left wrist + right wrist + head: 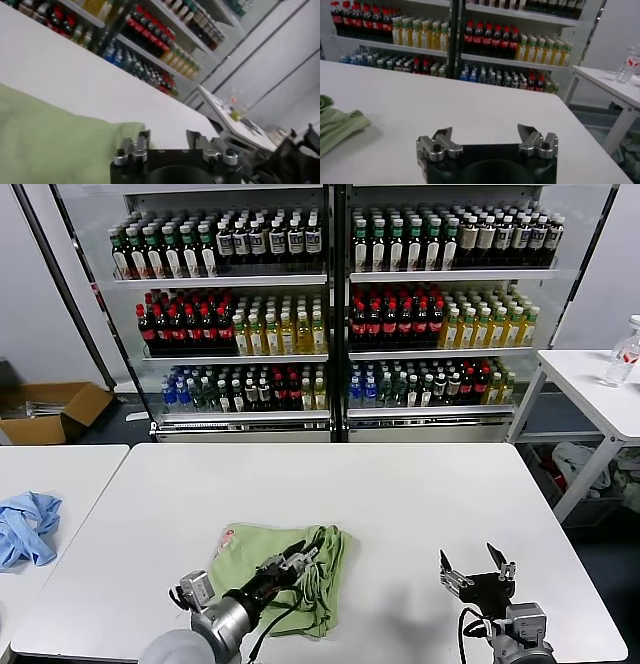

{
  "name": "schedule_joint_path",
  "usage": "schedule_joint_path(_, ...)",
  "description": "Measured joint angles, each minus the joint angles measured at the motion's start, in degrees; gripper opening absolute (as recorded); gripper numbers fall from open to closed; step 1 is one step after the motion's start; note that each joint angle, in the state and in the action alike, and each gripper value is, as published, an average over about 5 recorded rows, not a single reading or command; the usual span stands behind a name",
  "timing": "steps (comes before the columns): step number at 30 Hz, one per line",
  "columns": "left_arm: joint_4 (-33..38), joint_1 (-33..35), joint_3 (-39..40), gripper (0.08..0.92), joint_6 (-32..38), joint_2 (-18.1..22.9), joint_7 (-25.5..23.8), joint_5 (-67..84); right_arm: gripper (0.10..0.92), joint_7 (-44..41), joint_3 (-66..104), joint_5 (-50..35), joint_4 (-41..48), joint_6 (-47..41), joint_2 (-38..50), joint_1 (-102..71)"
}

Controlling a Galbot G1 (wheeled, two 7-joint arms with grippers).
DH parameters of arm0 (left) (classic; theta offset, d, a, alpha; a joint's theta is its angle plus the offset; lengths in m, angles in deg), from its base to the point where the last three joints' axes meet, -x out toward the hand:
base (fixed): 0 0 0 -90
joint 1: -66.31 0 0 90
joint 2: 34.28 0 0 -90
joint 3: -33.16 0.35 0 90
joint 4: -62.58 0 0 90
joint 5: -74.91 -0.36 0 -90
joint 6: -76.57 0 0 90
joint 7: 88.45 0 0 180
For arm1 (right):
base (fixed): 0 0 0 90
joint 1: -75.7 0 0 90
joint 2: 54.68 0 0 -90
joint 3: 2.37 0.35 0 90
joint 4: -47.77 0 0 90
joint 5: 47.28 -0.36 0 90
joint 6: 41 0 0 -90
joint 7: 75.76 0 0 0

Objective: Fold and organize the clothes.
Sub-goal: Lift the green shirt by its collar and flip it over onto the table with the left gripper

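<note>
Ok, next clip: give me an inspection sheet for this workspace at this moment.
Surface: white table, the shirt near its front edge.
Job's things: light green shirt folded into a compact bundle, red print showing at one corner.
Clutter: light blue garment on the neighbouring table to the left.
Grippers: left gripper over the shirt, jaws open, holding nothing; right gripper open above bare table.
Cables: black cables along the left arm.
Surroundings: shelves of bottles behind, cardboard box on the floor.

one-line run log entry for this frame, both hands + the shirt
left hand: open, over shirt | right hand: open, above bare table, idle | green shirt: folded bundle, near front edge | blue garment: side table, untouched
</note>
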Motion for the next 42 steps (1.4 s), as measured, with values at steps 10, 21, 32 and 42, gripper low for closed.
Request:
schedule_joint_path(10,-3.87,2.08,-7.31,0.801,4.27,-4.09,1.07,-9.78,0.823,-0.01,-0.54,0.0,0.92,0.05,-0.06,0.95)
schedule_joint_path(21,-12.48,1.07,-10.1,0.823,5.82,-5.28,0.57,-15.07,0.823,0.03,-0.13,0.07,0.8,0.02,-0.07,0.5)
schedule_joint_path(32,-13.95,1.79,-9.36,0.646,5.23,-4.41,-2.59,-12.39,0.823,0.01,1.0,0.13,-0.17,0.09,-0.59,-0.62)
schedule_joint_path(42,-15.97,0.99,-10.75,0.36,4.18,-3.26,-4.08,-4.7,0.823,0.02,1.94,0.19,-0.79,0.24,-0.77,-1.62)
